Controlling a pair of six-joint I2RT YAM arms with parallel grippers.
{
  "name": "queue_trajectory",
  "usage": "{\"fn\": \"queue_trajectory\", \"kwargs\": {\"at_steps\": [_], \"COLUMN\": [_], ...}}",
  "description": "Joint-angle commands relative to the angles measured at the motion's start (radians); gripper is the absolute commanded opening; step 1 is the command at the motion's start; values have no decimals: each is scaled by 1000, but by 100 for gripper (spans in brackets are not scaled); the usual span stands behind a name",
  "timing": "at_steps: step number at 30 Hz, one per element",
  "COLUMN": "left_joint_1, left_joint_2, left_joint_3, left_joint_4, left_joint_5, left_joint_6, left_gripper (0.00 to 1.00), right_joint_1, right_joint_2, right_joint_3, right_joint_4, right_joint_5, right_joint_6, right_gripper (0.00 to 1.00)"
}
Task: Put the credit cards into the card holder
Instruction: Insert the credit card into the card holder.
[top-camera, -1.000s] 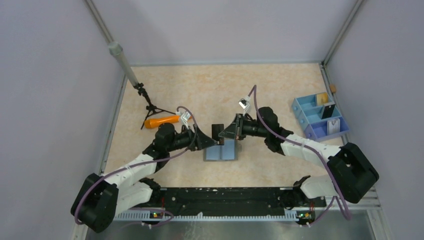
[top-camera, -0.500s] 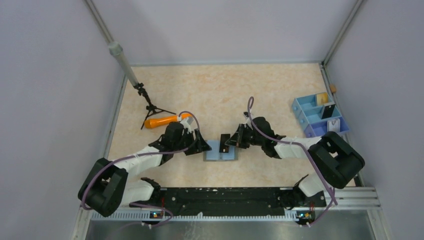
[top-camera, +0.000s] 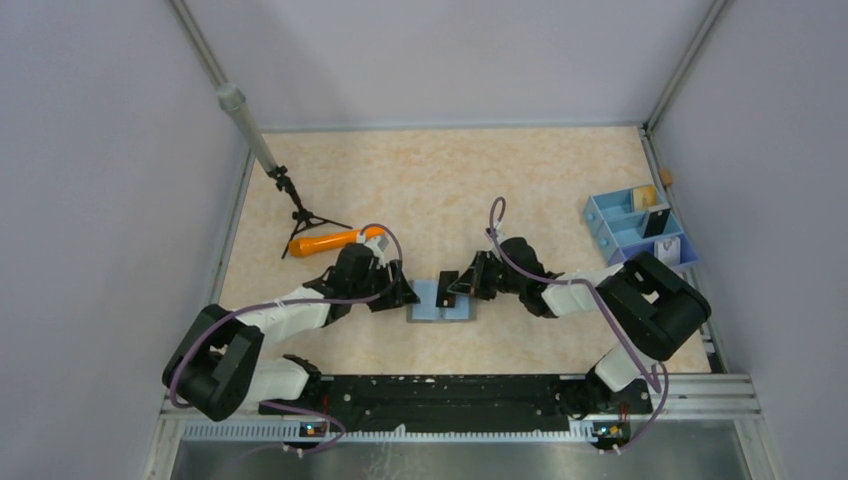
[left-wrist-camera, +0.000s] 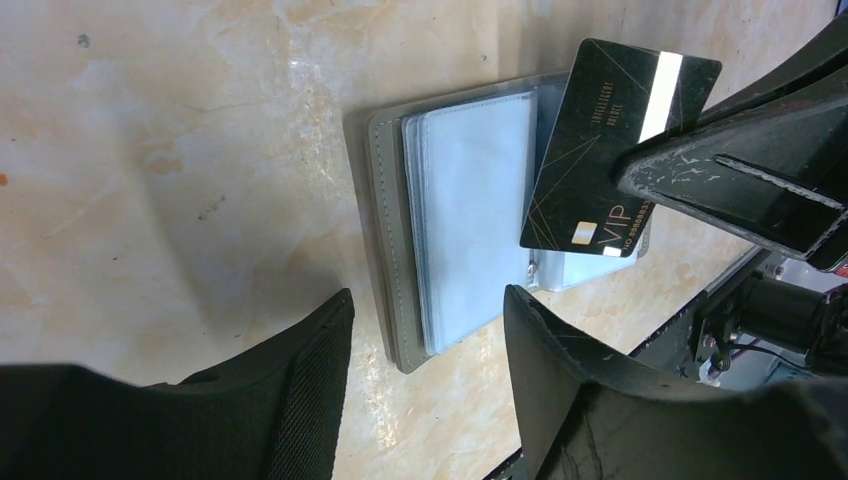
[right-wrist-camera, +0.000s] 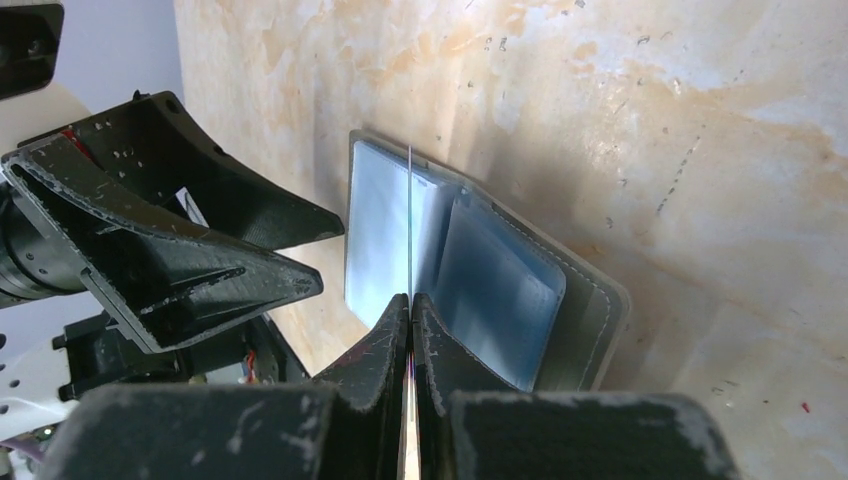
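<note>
The grey card holder (top-camera: 424, 310) lies open on the table, light blue sleeves up. It also shows in the left wrist view (left-wrist-camera: 460, 220) and the right wrist view (right-wrist-camera: 500, 280). My right gripper (top-camera: 463, 285) is shut on a black credit card (top-camera: 447, 288) and holds it on edge over the holder's middle fold. The card's face shows in the left wrist view (left-wrist-camera: 610, 150) and only its thin edge in the right wrist view (right-wrist-camera: 411, 220). My left gripper (top-camera: 408, 294) is open and empty, its jaws either side of the holder's left edge (left-wrist-camera: 428, 300).
A blue and lilac compartment tray (top-camera: 615, 238) at the right holds a black card (top-camera: 657, 222) and a white card (top-camera: 668, 250). An orange carrot-shaped stick (top-camera: 323, 242) and a small black tripod (top-camera: 300, 212) lie at the left.
Both grippers have come down toward the card holder. The right one brought the black card down over the open sleeves, and the left one settled at the holder's left edge.
</note>
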Motion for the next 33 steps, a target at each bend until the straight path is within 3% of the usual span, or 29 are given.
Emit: {"fn": "queue_trajectory", "kwargs": {"at_steps": [1,25,33], "left_joint_1": [-8,-22,-25], "left_joint_2": [22,80,87], "left_joint_3": [25,22,25], "left_joint_4": [18,31,3], "left_joint_5": [-15,-35,-76], "left_joint_6": [18,14,17], "left_gripper": [57,29,13], "right_joint_1": [10,39,43], "right_joint_2": [27,138,84], "right_joint_3": [-20,-18,-30], "right_joint_4": [74,56,-49], "right_joint_5": [-18,-59,-6], "right_joint_6": [36,152,158], "right_gripper": [0,0,0]}}
